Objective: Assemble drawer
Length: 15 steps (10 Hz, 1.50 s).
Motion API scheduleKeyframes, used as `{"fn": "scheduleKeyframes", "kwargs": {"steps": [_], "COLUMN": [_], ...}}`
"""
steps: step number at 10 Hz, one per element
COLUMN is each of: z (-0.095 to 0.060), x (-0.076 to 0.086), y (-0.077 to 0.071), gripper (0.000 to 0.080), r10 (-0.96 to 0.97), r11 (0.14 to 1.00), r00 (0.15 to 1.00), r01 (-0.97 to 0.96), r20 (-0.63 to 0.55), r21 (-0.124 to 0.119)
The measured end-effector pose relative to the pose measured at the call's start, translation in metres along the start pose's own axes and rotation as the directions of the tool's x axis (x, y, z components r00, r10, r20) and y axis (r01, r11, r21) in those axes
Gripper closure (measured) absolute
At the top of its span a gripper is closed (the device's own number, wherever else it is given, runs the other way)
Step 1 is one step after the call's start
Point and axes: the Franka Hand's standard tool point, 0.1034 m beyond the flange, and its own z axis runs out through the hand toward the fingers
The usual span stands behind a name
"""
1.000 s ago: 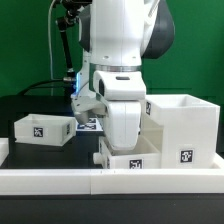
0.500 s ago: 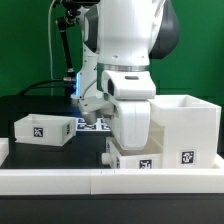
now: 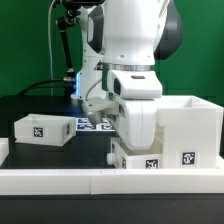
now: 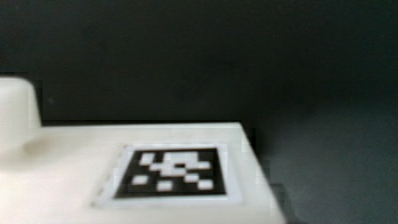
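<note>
The white hand of my gripper (image 3: 133, 143) reaches down into a small white tray (image 3: 128, 160) that has a square tag on its front. Its fingertips are hidden inside the tray, which travels with the hand. The tray sits just at the exterior view's left of the tall boxy casing (image 3: 190, 125), close to its wall. A second small tray (image 3: 42, 128) lies apart at the left. The wrist view shows a white tagged surface (image 4: 71, 160) up close over the black table, with no fingers in sight.
A low white border wall (image 3: 60, 181) runs along the front. The marker board (image 3: 92, 124) lies on the black table behind the arm. A blurred white rounded shape (image 4: 15, 110) sits at the wrist view's edge.
The arm and the small tray under it have moved together toward the exterior view's right, closer to the casing. The left tray has not moved, but the casing has shifted slightly to the right.
</note>
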Motion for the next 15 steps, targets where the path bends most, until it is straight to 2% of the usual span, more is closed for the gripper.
{"fn": "scheduleKeyframes", "kwargs": {"steps": [1, 2, 3, 4, 5, 6, 8, 11, 13, 15], "z": [0.0, -0.001, -0.005, -0.009, -0.014, -0.022, -0.044, -0.057, -0.054, -0.048], "x": [0.0, -0.001, -0.004, -0.005, -0.004, -0.004, -0.009, -0.03, -0.047, -0.05], "y": [0.0, 0.0, 0.002, 0.004, 0.006, 0.009, 0.021, 0.032, 0.045, 0.05], "gripper": [0.0758, 0.0581, 0.0444, 0.0444, 0.0246, 0.0179, 0.0155, 0.0151, 0.0151, 0.0151], "r10": [0.0, 0.012, 0.043, 0.07, 0.072, 0.077, 0.081, 0.093, 0.036, 0.016], "r11": [1.0, 1.0, 0.999, 0.997, 0.997, 0.997, 0.996, 0.995, 0.999, 0.999], "r00": [1.0, 1.0, 0.999, 0.998, 0.997, 0.997, 0.996, 0.995, 0.999, 0.999], "r01": [0.0, -0.012, -0.043, -0.07, -0.072, -0.077, -0.081, -0.094, -0.037, -0.017], "r20": [0.0, 0.0, 0.001, 0.002, 0.005, 0.01, 0.026, 0.033, 0.033, 0.033], "r21": [0.0, -0.001, -0.008, -0.015, -0.013, -0.001, 0.021, 0.019, 0.031, 0.03]}}
